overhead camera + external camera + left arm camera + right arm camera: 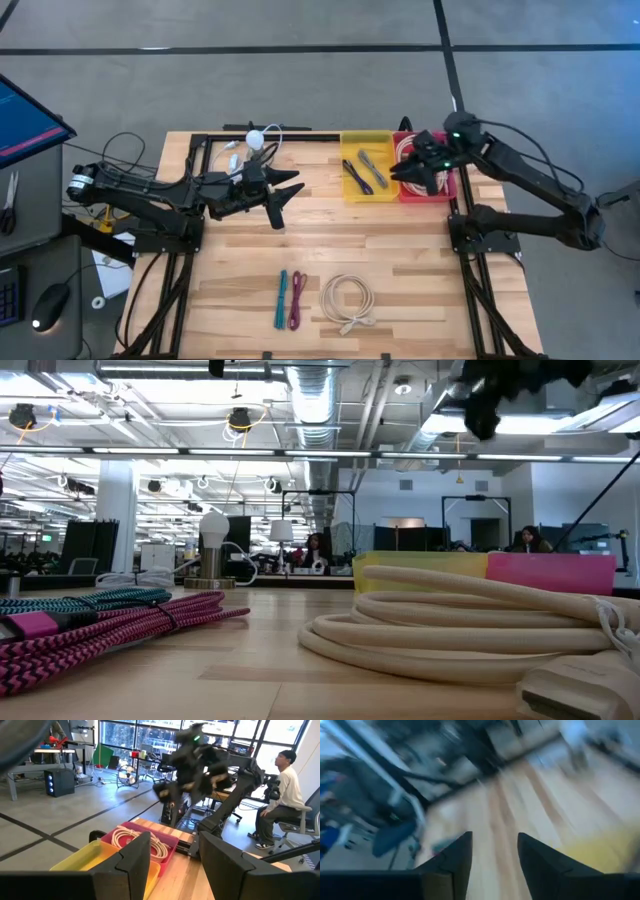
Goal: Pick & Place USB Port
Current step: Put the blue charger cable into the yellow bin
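Note:
Three USB cables lie near the table's front edge: a teal one [282, 298], a magenta one [297, 301] and a coiled white one [348, 302]. At the far edge stand a yellow bin [352, 140] with two dark cables [366, 172] and a red bin [452, 187] with a coiled white cable [141, 842]. My right gripper [413, 173] hovers open above the red bin, with nothing between its fingers [495, 851]. My left gripper [283, 192] is held open and level above the table's left middle, pointing toward the bins [175, 865].
A white bulb lamp [256, 138] with its cord stands at the far left of the table. A black frame [205, 150] runs along the table's edges. A person [286, 795] sits beyond the right side. Bare wood lies in the table's middle.

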`<state>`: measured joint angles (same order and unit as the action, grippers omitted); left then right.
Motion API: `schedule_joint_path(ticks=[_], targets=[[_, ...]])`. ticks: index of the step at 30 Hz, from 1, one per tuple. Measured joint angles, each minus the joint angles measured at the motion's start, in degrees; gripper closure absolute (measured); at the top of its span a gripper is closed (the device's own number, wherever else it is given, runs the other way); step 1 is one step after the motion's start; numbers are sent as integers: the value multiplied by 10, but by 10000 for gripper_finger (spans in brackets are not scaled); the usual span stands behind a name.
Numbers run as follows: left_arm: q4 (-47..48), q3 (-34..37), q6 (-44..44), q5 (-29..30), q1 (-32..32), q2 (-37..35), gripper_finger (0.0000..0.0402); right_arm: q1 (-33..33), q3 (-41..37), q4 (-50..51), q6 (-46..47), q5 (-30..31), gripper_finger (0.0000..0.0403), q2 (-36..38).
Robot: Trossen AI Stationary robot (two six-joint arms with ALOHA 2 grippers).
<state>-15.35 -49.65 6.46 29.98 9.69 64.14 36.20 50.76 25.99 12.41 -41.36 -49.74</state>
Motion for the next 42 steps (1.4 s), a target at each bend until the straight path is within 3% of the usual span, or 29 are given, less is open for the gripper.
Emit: schedule_joint_path(ticks=[6, 11, 21, 30, 39, 42], targets=[[-4, 0, 0, 0, 0, 0, 234, -45, 0, -166, 63, -6, 283, 56], [-12, 0, 0, 0, 0, 0, 234, -71, 0, -240, 85, 19, 292, 74], [-19, 0, 92, -20, 23, 0, 242, -102, 0, -251, 87, 69, 295, 65], [-28, -17, 193, -17, 89, 0, 302, -104, 0, -250, 101, 69, 295, 40], [-27, -55, 196, 95, 178, -1, 387, -104, 0, -250, 102, 69, 295, 19], [-27, -56, 207, 141, 210, -1, 397, -104, 0, -251, 102, 69, 295, 18]])
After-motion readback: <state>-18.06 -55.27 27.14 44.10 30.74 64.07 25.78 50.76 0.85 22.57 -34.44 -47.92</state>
